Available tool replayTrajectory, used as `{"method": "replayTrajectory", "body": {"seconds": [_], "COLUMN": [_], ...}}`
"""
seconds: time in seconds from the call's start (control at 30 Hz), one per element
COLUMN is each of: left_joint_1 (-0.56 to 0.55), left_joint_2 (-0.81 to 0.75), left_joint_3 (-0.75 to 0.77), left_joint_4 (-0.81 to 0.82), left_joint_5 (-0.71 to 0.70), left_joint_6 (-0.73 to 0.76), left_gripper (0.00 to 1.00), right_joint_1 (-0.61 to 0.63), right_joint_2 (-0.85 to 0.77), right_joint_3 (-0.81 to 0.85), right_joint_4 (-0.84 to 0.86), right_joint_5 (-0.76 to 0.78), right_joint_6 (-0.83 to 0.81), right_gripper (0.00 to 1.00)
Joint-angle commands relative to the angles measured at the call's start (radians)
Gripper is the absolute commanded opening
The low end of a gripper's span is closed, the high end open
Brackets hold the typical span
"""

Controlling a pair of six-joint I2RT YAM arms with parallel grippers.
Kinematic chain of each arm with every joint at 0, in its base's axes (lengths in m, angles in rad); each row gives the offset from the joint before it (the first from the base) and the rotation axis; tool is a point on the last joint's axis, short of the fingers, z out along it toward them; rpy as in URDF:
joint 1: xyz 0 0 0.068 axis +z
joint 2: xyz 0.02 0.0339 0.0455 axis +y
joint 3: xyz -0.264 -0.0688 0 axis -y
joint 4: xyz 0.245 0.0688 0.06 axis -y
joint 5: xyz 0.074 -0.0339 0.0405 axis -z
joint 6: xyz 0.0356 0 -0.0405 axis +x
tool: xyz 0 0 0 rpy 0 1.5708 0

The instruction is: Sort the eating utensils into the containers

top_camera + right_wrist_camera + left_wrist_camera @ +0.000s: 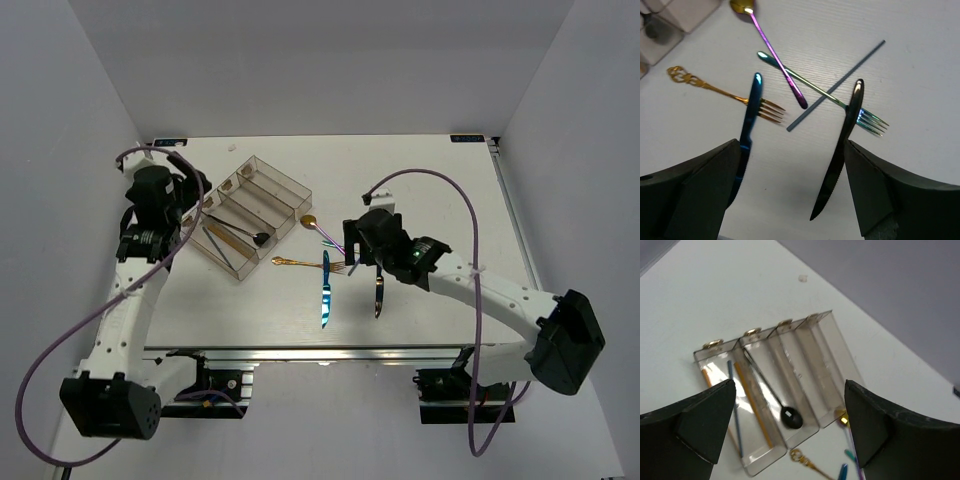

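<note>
My left end effector (789, 407) hangs wide open over the clear tray (827, 347) at mid-frame. A blue chopstick (734, 405) and a gold chopstick (753, 400) lie in its leftmost compartment, and a black spoon (790, 417) lies in the next.

My right end effector (791, 150) is also open and empty above the counter (915, 75). A blue knife (747, 130) lies lower left and a black knife (840, 155) lower right. A gold fork (720, 91), rainbow fork (810, 85), purple spoon (775, 55) and grey chopstick (850, 70) are spread across the upper frame.

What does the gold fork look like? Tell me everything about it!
The gold fork is thin, shiny metal, with a curly, lacy handle end and short prongs. It lies flat on the white table, outside the tray. The blue knife crosses its neck, just behind the prongs. Nothing else touches it.
</note>
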Motion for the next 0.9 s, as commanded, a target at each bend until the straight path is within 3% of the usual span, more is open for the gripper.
{"method": "replayTrajectory", "body": {"seconds": [0.0,0.1,0.27,0.37,0.57,0.73,0.87], "left_joint_1": [0.002,0.004,0.002,0.002,-0.001,-0.009,-0.010], "left_joint_2": [-0.073,-0.137,-0.202,-0.235,-0.245,-0.251,-0.237], "left_joint_3": [-0.100,-0.214,-0.311,-0.324,-0.329,-0.332,-0.334], "left_joint_4": [-0.123,-0.129,-0.141,-0.121,-0.121,-0.120,-0.118], "left_joint_5": [0.055,0.048,0.008,0.026,0.044,0.047,0.058], "left_joint_6": [0.119,0.154,0.179,0.177,0.173,0.173,0.174], "left_gripper": [0.98,0.98,0.98,0.98,0.98,0.98,0.98], "right_joint_1": [-0.005,-0.008,-0.011,-0.011,-0.012,-0.012,-0.025], "right_joint_2": [0.039,0.085,0.151,0.189,0.268,0.341,0.452], "right_joint_3": [0.052,0.053,0.059,0.064,0.111,0.151,0.268], "right_joint_4": [-0.066,-0.099,-0.044,-0.004,0.004,0.128,0.113], "right_joint_5": [0.146,0.200,0.111,0.036,0.048,-0.090,-0.242], "right_joint_6": [0.106,0.160,0.172,0.151,0.140,-0.151,-0.353], "right_gripper": [0.86,0.82,0.59,0.55,0.55,0.55,0.50]}}
